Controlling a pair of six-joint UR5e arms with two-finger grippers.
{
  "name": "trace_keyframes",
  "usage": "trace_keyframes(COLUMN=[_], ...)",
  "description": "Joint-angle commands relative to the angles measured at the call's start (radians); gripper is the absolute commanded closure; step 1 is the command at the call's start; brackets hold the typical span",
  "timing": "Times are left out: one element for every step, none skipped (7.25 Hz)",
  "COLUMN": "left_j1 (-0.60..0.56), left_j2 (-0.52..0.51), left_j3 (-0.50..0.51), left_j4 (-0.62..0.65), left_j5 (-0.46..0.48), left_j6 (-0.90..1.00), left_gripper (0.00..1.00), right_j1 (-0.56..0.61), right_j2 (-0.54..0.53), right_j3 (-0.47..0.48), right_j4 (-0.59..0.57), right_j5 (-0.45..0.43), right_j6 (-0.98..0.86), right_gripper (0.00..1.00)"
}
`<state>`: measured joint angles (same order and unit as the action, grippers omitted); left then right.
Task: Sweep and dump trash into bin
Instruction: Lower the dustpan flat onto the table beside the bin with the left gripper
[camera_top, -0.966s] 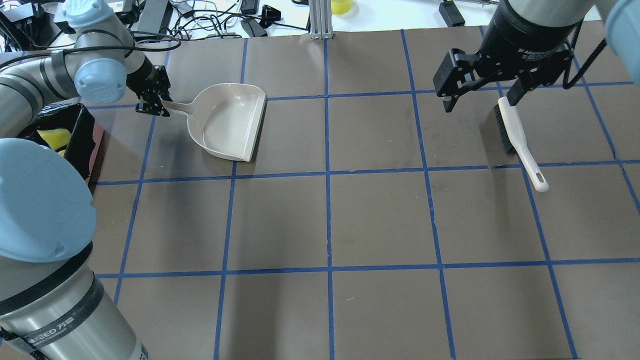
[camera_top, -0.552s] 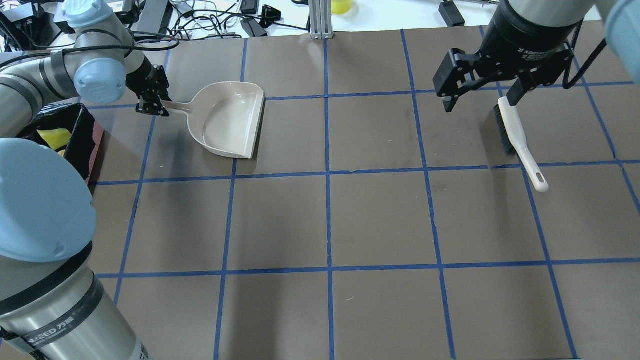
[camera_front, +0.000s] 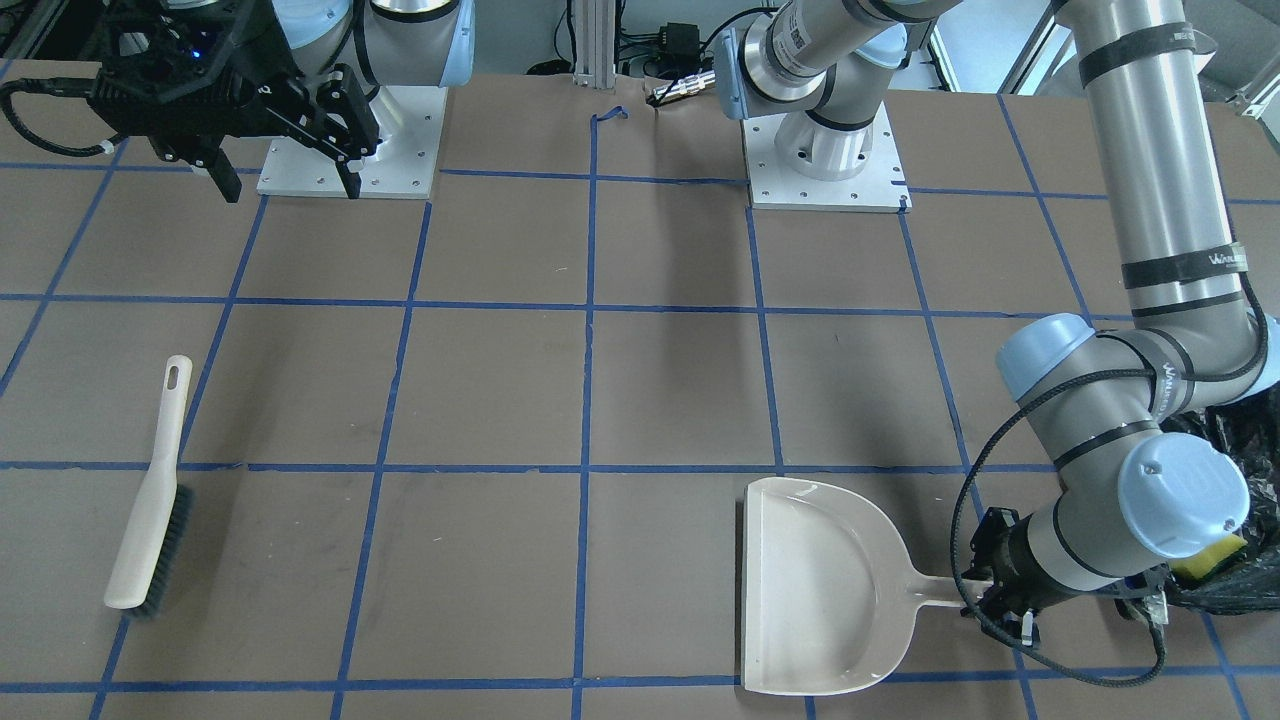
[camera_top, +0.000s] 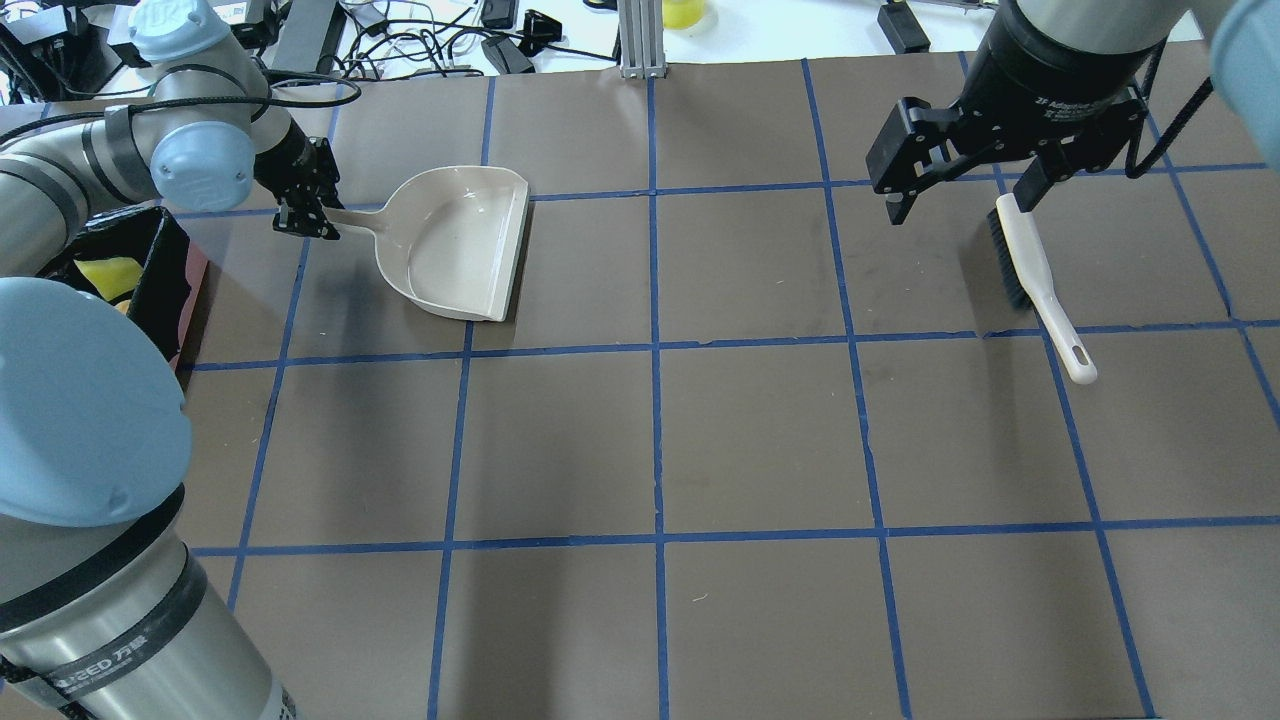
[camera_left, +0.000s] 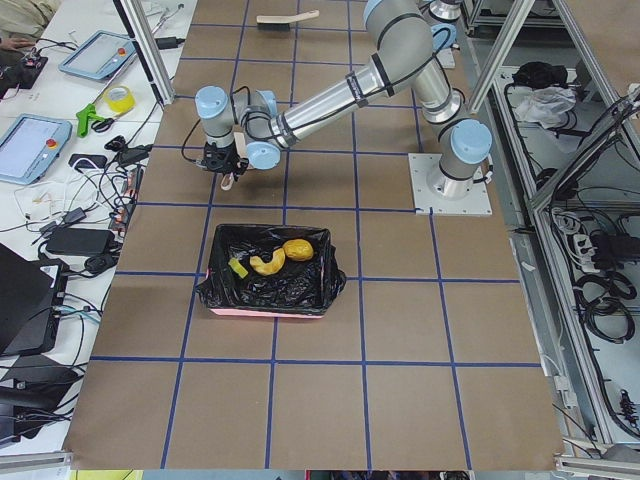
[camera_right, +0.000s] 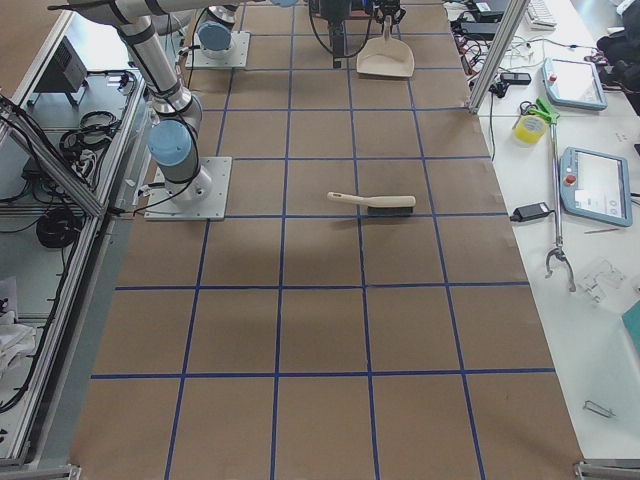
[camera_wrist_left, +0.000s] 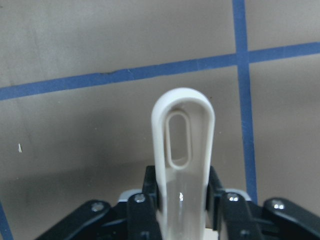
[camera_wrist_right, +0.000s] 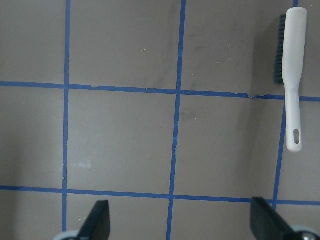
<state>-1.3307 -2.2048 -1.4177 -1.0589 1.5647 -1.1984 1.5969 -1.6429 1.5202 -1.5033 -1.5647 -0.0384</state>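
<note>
Brown matting taped into a blue grid covers the bench (camera_top: 760, 440). All the trash lies inside the bin (camera_left: 268, 313) at my left end: a glossy orange-brown lump (camera_left: 297, 250), a yellow-orange crescent (camera_left: 266, 263) touching it, and a small yellow-green wedge (camera_left: 239, 268) just beside. I judge them light and smooth enough to roll or slide. From this far view they may be rubbery, but I can't be sure. They rest on a crinkly black bag lining, soft and slack over a pink rectangular shell. The dustpan (camera_top: 455, 250) near the bin is empty. It is thin, stiff beige plastic, best held by its slotted handle, where the left gripper (camera_top: 308, 212) has its jaws clamped. The right gripper (camera_top: 962, 200) hangs with jaws wide and empty above the brush (camera_top: 1035, 270), which lies flat, dark bristles to one side.
</note>
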Motion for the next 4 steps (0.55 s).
trace_keyframes(left_j1=[-0.001, -0.001, -0.001, -0.001], left_j2=[0.004, 0.004, 0.008, 0.010], left_j3=[-0.003, -0.003, -0.001, -0.001], left_j4=[-0.001, -0.001, -0.001, -0.001], left_j5=[0.011, 0.021, 0.023, 0.021], left_j6=[0.005, 0.010, 0.037, 0.040], left_gripper=[1.00, 0.98, 0.89, 0.85], right_j1=[0.000, 0.000, 0.000, 0.000], right_j2=[0.000, 0.000, 0.000, 0.000], right_j3=[0.000, 0.000, 0.000, 0.000], right_j4=[0.000, 0.000, 0.000, 0.000], right_j5=[0.000, 0.000, 0.000, 0.000], right_j6=[0.000, 0.000, 0.000, 0.000], right_gripper=[0.00, 0.00, 0.00, 0.00])
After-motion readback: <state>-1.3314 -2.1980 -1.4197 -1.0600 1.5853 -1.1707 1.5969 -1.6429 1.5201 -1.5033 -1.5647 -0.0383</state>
